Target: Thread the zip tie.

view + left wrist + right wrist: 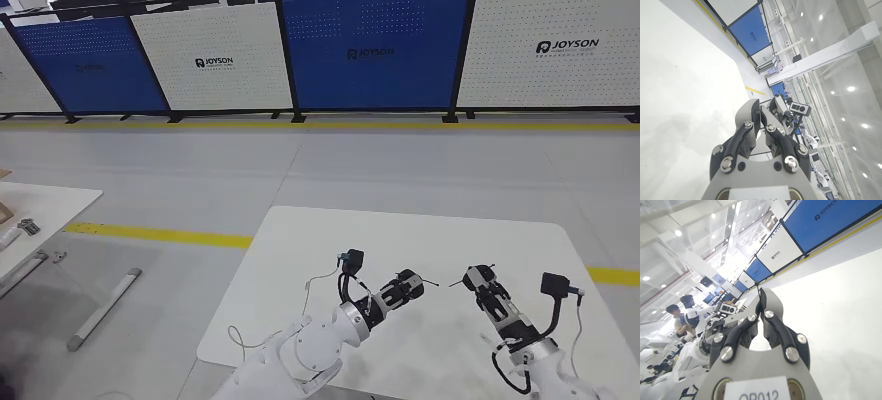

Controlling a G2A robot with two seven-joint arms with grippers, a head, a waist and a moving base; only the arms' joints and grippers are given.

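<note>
While both arms are held above the white rectangular table (330, 250), the thin black plastic zip tie (757, 288) is clamped in the right gripper (761, 294), with its square head end sticking out past the fingertips. The left gripper (760, 109) is closed tight; a thin black tip, apparently the tie's tail, protrudes toward the right gripper. The two tips are near but apart.

Big bright hall with pegboard dividers

Along the back stand blue panels (375, 50) and white panels (210, 60), yellow line (160, 235) on the grey floor (200, 170), round ceiling lights (850, 88) overhead, one white table (300, 240) up front and a second table (50, 205) off to the side.
</note>
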